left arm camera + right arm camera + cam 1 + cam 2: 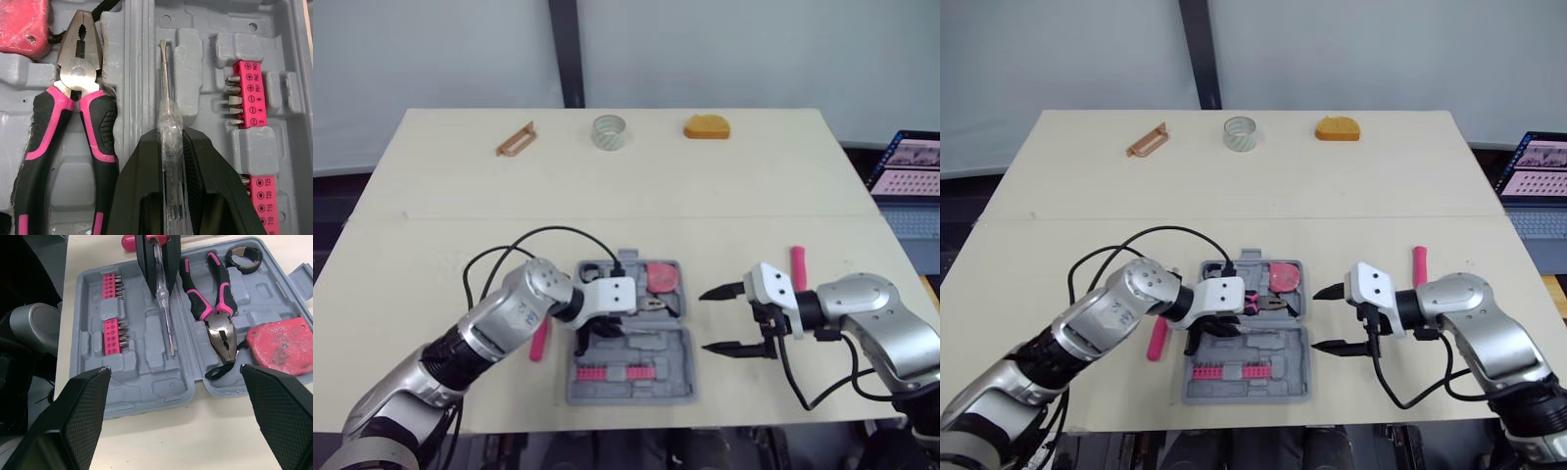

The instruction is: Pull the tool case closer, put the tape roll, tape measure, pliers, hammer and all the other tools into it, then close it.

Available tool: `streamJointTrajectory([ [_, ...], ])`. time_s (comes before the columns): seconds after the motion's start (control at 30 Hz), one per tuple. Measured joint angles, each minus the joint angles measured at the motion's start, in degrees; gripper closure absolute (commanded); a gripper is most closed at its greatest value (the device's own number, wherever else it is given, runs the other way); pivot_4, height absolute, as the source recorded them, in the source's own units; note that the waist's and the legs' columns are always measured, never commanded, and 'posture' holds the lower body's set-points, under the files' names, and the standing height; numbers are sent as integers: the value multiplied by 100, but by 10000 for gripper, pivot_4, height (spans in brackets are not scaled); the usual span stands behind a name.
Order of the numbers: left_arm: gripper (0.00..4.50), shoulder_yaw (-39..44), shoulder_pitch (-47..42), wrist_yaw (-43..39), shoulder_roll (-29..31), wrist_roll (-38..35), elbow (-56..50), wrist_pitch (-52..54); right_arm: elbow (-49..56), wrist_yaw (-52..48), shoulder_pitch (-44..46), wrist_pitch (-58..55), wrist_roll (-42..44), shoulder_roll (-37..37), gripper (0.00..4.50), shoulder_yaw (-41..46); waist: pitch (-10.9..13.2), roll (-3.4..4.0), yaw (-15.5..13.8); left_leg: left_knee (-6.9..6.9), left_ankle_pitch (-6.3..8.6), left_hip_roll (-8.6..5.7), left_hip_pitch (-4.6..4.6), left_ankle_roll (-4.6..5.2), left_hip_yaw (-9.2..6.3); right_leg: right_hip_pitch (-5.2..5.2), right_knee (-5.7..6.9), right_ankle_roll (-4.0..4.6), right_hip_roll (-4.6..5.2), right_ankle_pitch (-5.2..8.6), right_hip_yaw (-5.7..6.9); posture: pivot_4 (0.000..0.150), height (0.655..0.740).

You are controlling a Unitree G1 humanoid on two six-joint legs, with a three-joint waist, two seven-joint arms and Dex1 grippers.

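The left pincer [168,147], clamped on the clear screwdriver [164,83], holds it over what looks like its slot in the open tool case [146,387], so lowering and releasing probably come next, while the right pincer [705,321] gapes empty alongside.

light: we see bright, even light over the desk [705,196] | shadows: we find only faint, soft ones beside the tape roll [609,131] | glare: mild sheen on the pliers [78,54], at their steel head
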State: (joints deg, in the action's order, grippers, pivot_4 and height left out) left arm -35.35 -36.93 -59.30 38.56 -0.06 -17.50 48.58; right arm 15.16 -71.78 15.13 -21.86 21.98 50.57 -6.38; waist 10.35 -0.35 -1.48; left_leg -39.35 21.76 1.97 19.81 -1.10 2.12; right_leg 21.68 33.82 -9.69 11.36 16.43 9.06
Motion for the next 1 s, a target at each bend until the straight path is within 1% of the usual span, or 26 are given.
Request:
streamJointTrajectory([
  [0.6,44166,-10,100,-15,11,43,20,-138,-1,0,19,-4,0,0,0,0,0,0,0,-13,1,0,8,2,-4,0,2,0,0,-1,2,1500,7400],
  [1.0,44166,-11,123,-2,-21,54,35,-168,-1,0,19,-3,-1,0,0,0,0,0,-5,-41,7,0,32,12,-14,1,2,-3,0,-3,8,1500,7400],
])
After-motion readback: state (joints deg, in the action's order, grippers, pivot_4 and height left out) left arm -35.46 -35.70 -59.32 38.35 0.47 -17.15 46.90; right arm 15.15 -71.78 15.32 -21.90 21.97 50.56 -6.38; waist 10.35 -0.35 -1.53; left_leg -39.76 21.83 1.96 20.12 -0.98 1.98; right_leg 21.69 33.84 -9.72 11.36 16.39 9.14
